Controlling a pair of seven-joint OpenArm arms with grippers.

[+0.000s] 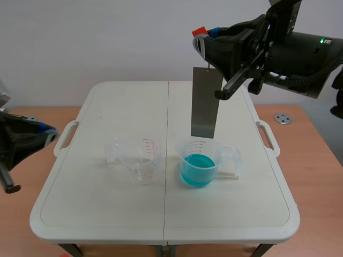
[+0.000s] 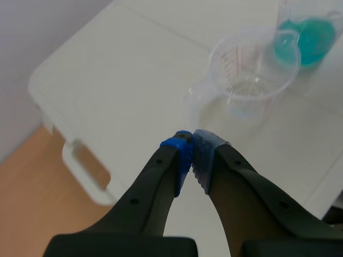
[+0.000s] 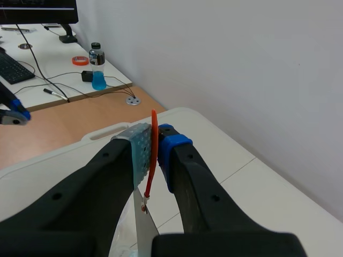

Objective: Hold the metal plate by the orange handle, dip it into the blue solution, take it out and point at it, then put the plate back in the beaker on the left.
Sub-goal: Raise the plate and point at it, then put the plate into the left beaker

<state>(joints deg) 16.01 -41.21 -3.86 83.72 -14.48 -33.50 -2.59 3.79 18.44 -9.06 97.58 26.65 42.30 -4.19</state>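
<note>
The right pincer (image 3: 155, 140) is clenched on the orange handle (image 3: 153, 120), its pads squeezing the thin strip from both sides; the metal plate (image 1: 205, 101) hangs below it, close to upright; the plate's lower edge is just over the far rim of the measuring beaker (image 1: 206, 152), clear of the blue solution (image 1: 197, 170); the empty beaker (image 1: 142, 160) stands near, at nine o'clock from the filled one, on the worktop (image 1: 107, 214); the left pincer (image 2: 192, 145) is clenched on nothing, off the worktop's nine o'clock edge.

I judge the pointing to be the step in hand; next comes the return to the empty beaker, with the plate kept vertical and inside the rim so the light beaker is not nudged.
</note>
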